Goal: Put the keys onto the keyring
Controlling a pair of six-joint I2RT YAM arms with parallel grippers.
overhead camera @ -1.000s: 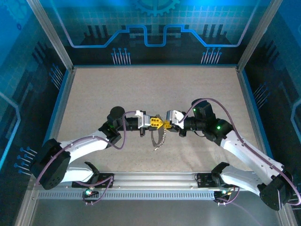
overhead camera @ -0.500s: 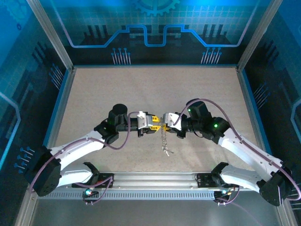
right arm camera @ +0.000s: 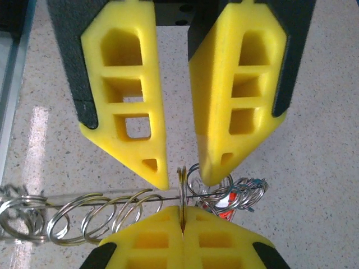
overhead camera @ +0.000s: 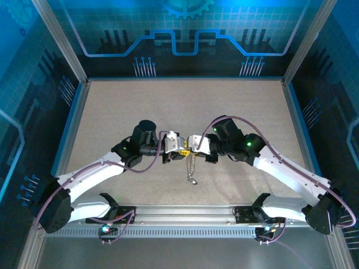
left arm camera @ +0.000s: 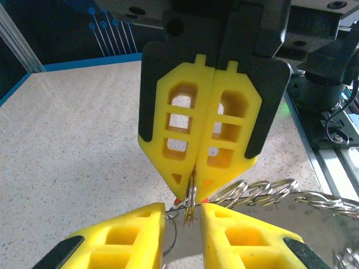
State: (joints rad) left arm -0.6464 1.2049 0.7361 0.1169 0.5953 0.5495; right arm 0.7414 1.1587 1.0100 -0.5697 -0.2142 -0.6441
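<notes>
My right gripper (right arm camera: 182, 212) is shut on a small silver split ring (right arm camera: 182, 185) that stands edge-on and is threaded on the thin wire of the keyring (right arm camera: 112, 198). Several more silver rings (right arm camera: 106, 216) hang along that wire. A bunch of rings with a red tag (right arm camera: 225, 203) of the keys sits just right of the pinched ring. My left gripper (left arm camera: 184, 217) is open, its fingertips either side of the same ring (left arm camera: 192, 202), tip to tip with the right gripper (left arm camera: 196, 180). From above, both grippers (overhead camera: 187, 147) meet over the table's middle, with a silver string of the keyring's pieces (overhead camera: 192, 167) dangling below them.
The speckled tabletop (overhead camera: 185, 106) lies under both arms. The aluminium rail (overhead camera: 185, 213) with the arm bases runs along the near edge. Blue frame walls (overhead camera: 73, 117) close in the left, right and far sides.
Both grippers have moved slightly down, still tip to tip. The hanging loop, curved a second ago, now dangles as a straight string.
</notes>
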